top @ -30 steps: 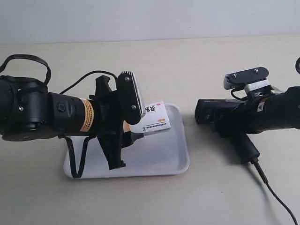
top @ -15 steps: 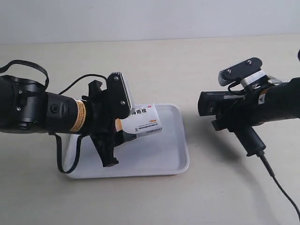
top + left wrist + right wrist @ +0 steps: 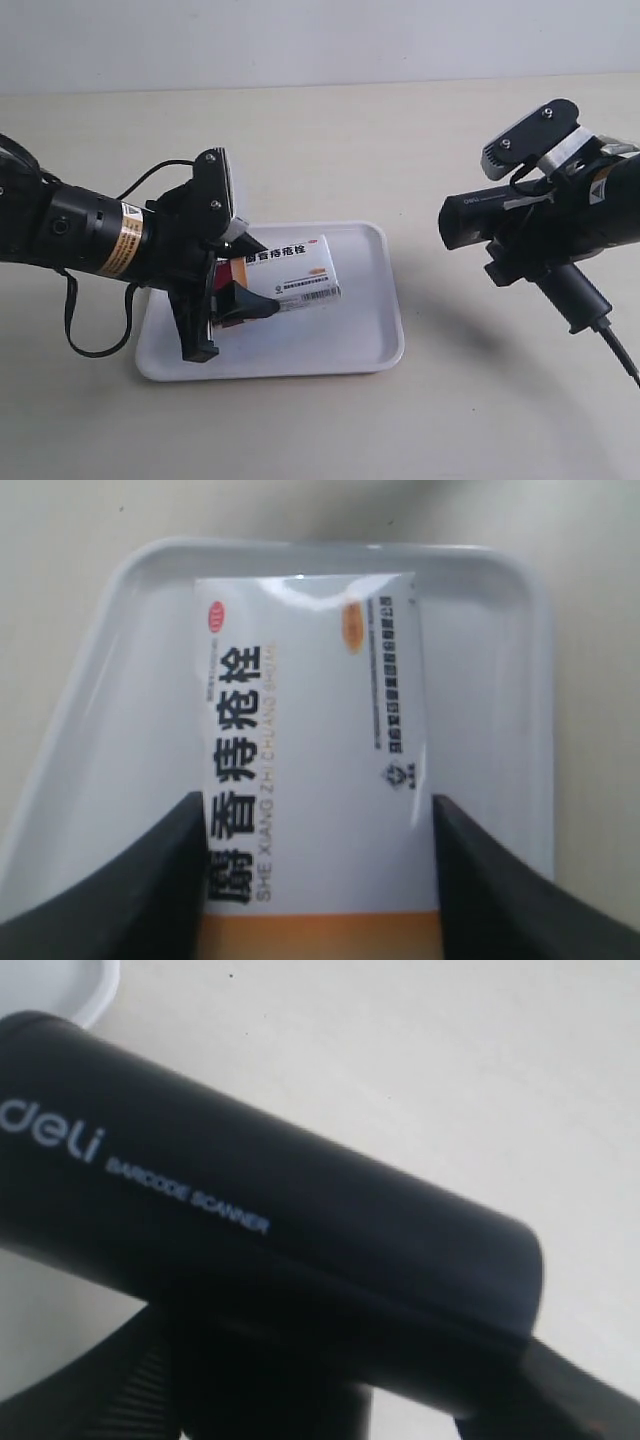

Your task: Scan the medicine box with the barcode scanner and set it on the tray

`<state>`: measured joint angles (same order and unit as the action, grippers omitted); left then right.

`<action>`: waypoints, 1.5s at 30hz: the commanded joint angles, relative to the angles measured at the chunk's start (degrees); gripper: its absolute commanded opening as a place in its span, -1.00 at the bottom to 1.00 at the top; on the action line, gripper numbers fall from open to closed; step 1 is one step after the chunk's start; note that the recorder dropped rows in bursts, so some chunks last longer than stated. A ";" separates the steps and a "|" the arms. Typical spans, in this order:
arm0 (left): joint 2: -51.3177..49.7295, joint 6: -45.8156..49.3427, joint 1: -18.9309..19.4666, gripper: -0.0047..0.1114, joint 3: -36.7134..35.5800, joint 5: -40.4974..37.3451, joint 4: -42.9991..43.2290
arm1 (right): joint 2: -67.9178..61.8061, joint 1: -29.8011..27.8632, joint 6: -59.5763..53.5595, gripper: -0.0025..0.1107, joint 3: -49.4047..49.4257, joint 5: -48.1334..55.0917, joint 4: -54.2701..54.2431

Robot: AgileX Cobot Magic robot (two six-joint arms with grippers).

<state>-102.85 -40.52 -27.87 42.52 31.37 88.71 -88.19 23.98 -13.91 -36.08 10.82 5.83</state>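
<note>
The small white cardboard medicine box (image 3: pixel 312 750) with dark lettering and an orange stripe sits over the flat white plastic tray (image 3: pixel 500 680), its long axis running straight out from the left tool (image 3: pixel 315 880), whose two black fingers (image 3: pixel 130 880) press its long sides. Nothing else lies on the tray. Well apart above the pale table (image 3: pixel 330 130), the right tool (image 3: pixel 530 255) grips the black pistol-shaped barcode scanner (image 3: pixel 500 215), its head facing the box; that tool is parted a little over halfway.

medicine box (image 3: pixel 288 273) filling left claw (image 3: pixel 232 290) over tray (image 3: pixel 370 330), bare tabletop (image 3: pixel 430 300) between tray and barcode scanner (image 3: pixel 500 215)
</note>
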 commanded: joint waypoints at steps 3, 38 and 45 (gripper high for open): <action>0.16 -0.69 0.75 -0.92 0.31 2.65 1.06 | 0.58 -0.03 -0.93 -0.96 -0.25 0.14 0.85; -7.09 -6.64 0.52 0.80 1.36 -8.57 -10.73 | -15.91 -0.03 17.16 0.19 -0.49 -18.13 -4.42; 14.74 -29.64 0.52 0.63 1.47 -13.68 4.69 | 10.51 -0.03 18.61 0.51 -0.49 -3.69 -4.42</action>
<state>-95.72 -59.87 -27.34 43.76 19.32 87.35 -86.14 23.98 4.45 -36.18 2.68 1.41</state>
